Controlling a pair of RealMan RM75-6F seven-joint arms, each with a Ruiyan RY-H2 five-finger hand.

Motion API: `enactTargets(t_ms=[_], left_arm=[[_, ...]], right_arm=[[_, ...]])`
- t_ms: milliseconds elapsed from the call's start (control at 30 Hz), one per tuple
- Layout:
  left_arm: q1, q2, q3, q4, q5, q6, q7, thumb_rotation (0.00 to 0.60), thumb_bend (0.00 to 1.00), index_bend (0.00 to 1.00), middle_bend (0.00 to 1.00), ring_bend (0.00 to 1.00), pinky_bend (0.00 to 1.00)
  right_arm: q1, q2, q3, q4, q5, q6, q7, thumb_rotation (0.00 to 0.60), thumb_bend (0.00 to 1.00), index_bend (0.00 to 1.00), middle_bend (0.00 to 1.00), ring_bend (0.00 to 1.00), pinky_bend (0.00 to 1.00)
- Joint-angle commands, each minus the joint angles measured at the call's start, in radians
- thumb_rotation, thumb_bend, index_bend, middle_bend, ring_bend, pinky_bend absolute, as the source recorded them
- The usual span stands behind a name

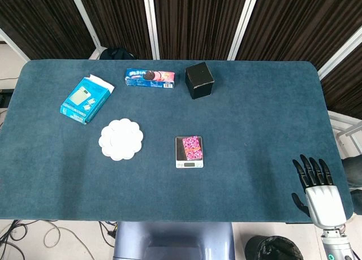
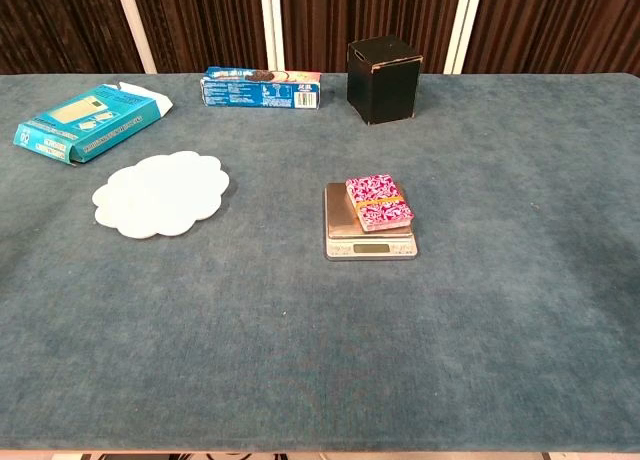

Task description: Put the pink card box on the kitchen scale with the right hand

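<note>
- The pink card box [image 2: 379, 202] lies flat on the kitchen scale [image 2: 369, 225], set toward the platform's right side, with its right edge reaching about to the platform's rim; the scale sits near the middle of the table [image 1: 266, 113], a little toward the near edge.
- Judged from this, the placing looks done; what remains is only for the arm to clear.
- The right hand [image 1: 318, 191] is at the table's near right corner, well apart from the scale, fingers straight and spread, holding nothing. The chest view does not show it.
- The left hand appears in neither view.
- Risk: the box sits off-centre, so a knock to the table could slide it off the platform; with the hand so far off, that seems unlikely.
- Left of the scale lies a white scalloped plate [image 2: 161, 193].
- Along the far edge stand a black box [image 2: 384, 80] and a cookie pack [image 2: 261, 88]; an opened teal carton [image 2: 88, 121] lies toward the far left corner.
</note>
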Motion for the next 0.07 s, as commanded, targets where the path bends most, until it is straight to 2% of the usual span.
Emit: enactTargets(t_ms=[33,67], left_arm=[[0.0,0.001,0.003,-0.001,0.0,-0.004,0.004,0.6,0.66,0.06,0.0,0.0,0.0],[0.0,0.002,0.004,-0.002,-0.001,-0.006,0.007,0.6,0.66,0.06,0.0,0.0,0.0]], right_arm=[[-0.007,0.004,0.014,0.003,0.004,-0.016,0.011,0.6,0.35,0.0,0.0,0.0,0.0],[-0.009,0.006,0.017,0.003,0.002,-0.02,0.016,0.6,0.35,0.0,0.0,0.0,0.0]])
